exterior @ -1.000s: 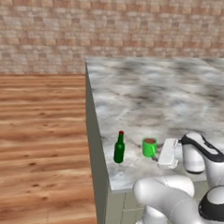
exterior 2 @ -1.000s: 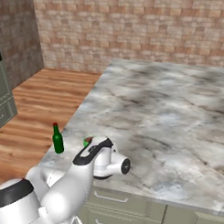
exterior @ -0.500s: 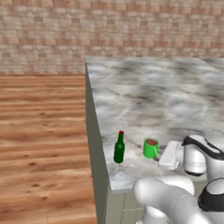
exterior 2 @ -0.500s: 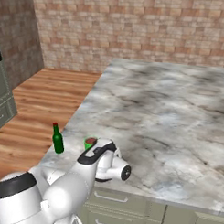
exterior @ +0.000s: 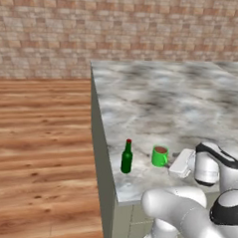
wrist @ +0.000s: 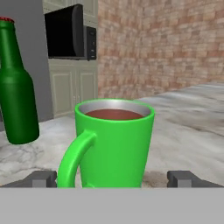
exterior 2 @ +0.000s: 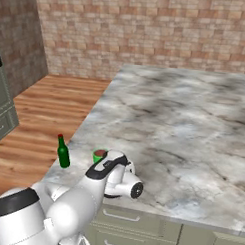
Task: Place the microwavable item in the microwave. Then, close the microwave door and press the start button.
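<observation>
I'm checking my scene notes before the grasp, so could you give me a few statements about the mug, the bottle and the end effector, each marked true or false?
1. The green mug holds dark brown liquid. True.
2. The mug lies tipped on its side. False: it stands upright on the marble counter.
3. The green bottle stands beside the mug near the counter's edge. True.
4. The end effector is shut on the mug. False: its fingertips stand apart on either side of the mug.
5. The bottle has a blue cap. False: the cap is red.
</observation>
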